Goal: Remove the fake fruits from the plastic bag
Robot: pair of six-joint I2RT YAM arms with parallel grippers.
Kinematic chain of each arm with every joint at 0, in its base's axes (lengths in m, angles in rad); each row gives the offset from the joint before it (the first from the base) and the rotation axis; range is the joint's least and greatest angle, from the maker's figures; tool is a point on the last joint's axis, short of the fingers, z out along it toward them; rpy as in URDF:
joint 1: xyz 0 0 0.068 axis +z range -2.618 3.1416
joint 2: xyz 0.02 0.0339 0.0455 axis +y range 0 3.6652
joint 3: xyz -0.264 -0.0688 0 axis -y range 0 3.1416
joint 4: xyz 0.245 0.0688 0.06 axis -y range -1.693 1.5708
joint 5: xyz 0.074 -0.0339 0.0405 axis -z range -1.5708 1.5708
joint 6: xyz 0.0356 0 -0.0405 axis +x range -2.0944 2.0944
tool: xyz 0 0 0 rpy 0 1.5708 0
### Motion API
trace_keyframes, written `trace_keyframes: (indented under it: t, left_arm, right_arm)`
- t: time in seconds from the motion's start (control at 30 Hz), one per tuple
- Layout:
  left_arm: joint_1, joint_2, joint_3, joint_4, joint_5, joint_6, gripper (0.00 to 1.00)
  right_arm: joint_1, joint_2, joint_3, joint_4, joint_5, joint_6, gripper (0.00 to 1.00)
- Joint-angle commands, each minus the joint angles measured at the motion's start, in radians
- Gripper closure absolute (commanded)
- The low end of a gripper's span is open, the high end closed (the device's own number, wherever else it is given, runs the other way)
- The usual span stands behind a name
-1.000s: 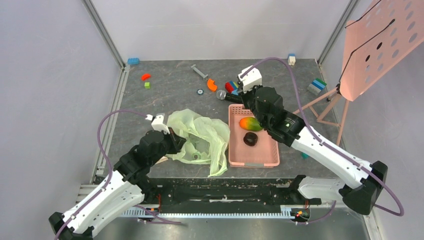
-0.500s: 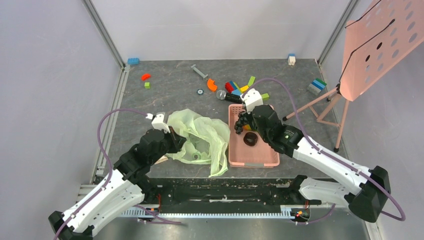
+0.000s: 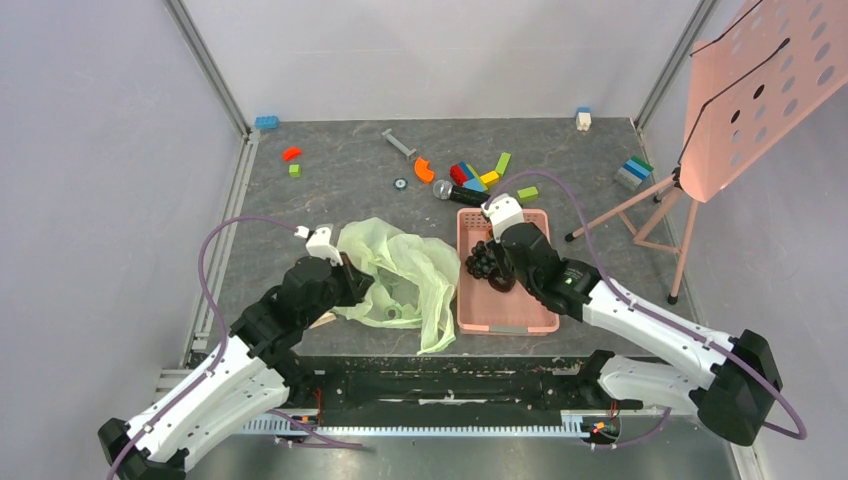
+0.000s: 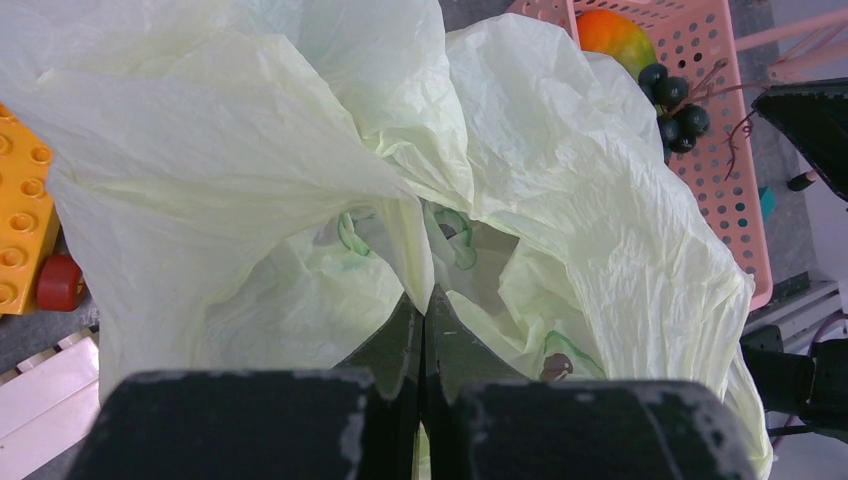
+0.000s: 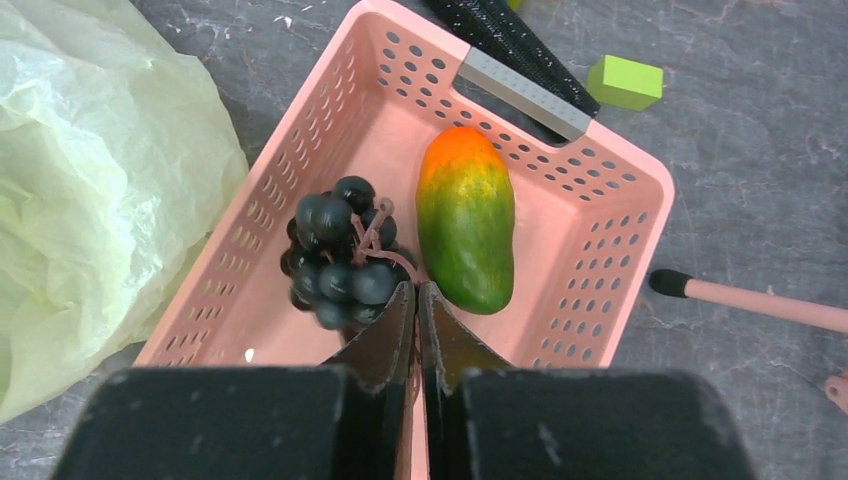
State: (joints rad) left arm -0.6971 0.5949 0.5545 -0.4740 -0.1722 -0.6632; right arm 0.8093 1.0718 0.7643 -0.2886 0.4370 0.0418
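The left gripper has its fingers pressed together on a fold of the plastic bag. In the left wrist view the bag billows ahead of the tips and to both sides, and a hollow opens just beyond them. What lies inside cannot be told. Only this view shows an orange building block off to the left of the fingers, at the bag's edge. The right gripper has its fingers all but closed, pinching the stem of the bunch of grapes. The bunch hangs just ahead and left of the tips, inside the pink basket. The mango lies in the basket just ahead and right of the tips, beside the grapes. The left wrist view also shows this pinch. From the top external camera the grapes are a dark cluster at the gripper's front and the fingers are hidden, but that view shows the bag and basket lying just beside each other. At the basket's far rim, beyond the right fingers, are a black microphone and a green block.
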Motion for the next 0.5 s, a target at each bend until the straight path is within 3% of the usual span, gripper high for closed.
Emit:
trace_keyframes:
  t: [0.0, 0.2, 0.4, 0.47]
  left_arm:
    - [-0.002, -0.014, 0.019, 0.026, 0.007, 0.010, 0.98]
    - [-0.002, -0.015, 0.023, 0.020, 0.013, 0.009, 0.98]
    - [-0.002, -0.006, 0.038, 0.015, 0.010, 0.020, 0.98]
    - [-0.002, 0.002, 0.045, 0.016, 0.014, 0.025, 0.98]
  right_arm:
    - [-0.002, 0.026, 0.021, 0.070, -0.022, 0.003, 0.94]
    - [-0.001, 0.084, 0.052, 0.061, -0.026, -0.008, 0.86]
    - [0.000, 0.037, 0.053, 0.050, -0.072, 0.004, 0.56]
    - [-0.001, -0.001, 0.052, 0.060, -0.099, 0.000, 0.51]
